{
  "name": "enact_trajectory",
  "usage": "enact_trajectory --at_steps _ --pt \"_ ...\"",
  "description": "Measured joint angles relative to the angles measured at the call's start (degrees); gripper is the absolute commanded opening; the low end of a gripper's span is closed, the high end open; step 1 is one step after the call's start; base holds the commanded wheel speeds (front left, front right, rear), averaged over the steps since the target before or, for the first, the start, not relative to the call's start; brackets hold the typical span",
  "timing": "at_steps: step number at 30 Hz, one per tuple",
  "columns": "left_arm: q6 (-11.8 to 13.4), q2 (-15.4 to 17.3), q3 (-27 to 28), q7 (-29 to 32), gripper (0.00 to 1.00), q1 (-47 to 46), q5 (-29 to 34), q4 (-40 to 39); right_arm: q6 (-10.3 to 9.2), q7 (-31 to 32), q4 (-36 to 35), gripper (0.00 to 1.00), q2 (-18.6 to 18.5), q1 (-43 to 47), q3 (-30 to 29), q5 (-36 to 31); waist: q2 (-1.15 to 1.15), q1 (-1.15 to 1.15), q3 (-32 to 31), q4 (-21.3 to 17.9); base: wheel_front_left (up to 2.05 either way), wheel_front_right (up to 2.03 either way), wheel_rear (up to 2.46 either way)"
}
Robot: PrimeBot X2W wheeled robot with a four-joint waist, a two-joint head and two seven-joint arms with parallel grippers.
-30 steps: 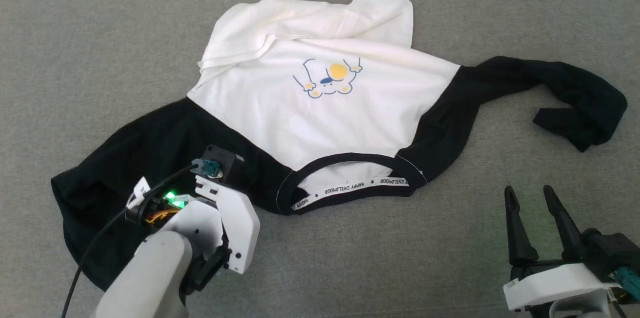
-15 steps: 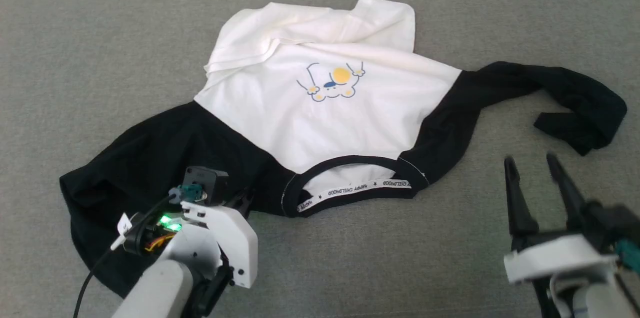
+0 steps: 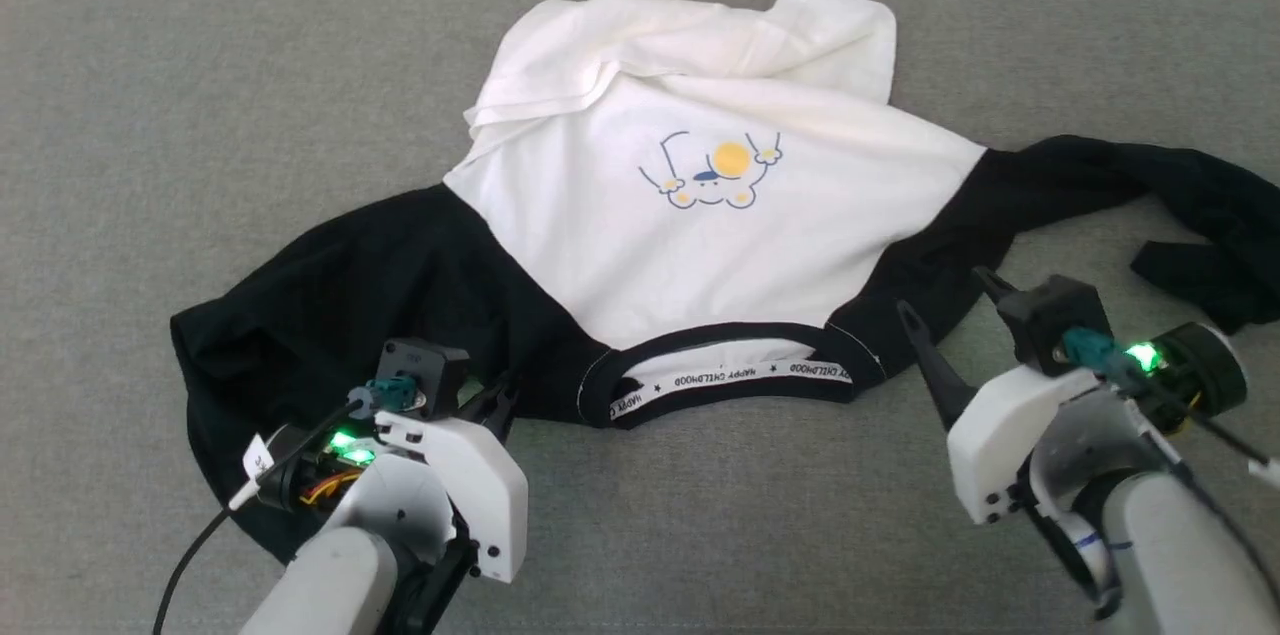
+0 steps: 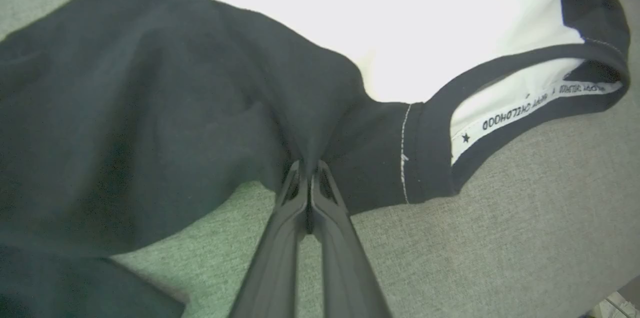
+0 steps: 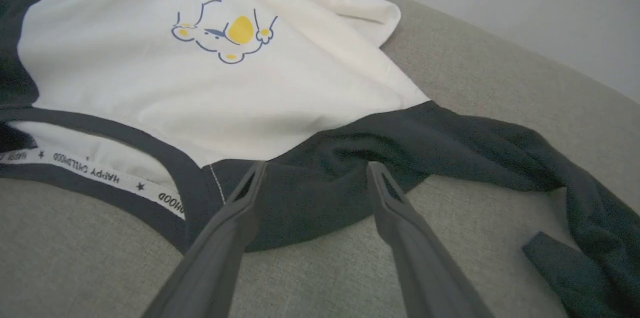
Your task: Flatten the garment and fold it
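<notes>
1. The garment (image 3: 700, 245) lies front-up on the grey fabric surface (image 3: 150, 115); its collar (image 3: 720, 333) is nearest me and the chest print (image 3: 712, 177) reads upside down from my seat; the far hem is bunched and folded over itself.
2. The left sleeve (image 3: 330, 305) spreads wide and rumpled; the right sleeve (image 3: 1100, 185) is twisted into a narrow rope, its end curled back.
3. My left pincer (image 4: 307, 168) is closed, pinching black cloth at the shoulder just beside the collar; the fabric gathers into folds at its tips.
4. My right pincer (image 5: 317, 165) stands wide open, its fingers at the black shoulder on the collar's other side; I cannot tell whether they touch the cloth.
</notes>
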Motion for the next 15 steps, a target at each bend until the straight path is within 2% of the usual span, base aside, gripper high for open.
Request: enact_trajectory --at_steps 7,15 --pt "-0.9 -0.5 -0.9 0.0 0.00 -1.1 0.0 0.5 0.00 9.8 1.1 1.00 -7.1 -2.3 3.7 3.4 0.00 0.00 0.7 1.3 0.00 0.00 0.00" --pt "-1.5 -1.1 -1.9 0.0 0.00 -2.6 -0.1 0.8 0.00 13.8 3.3 1.00 -9.8 -5.9 7.6 5.9 0.00 0.00 2.0 2.3 0.00 0.00 0.00"
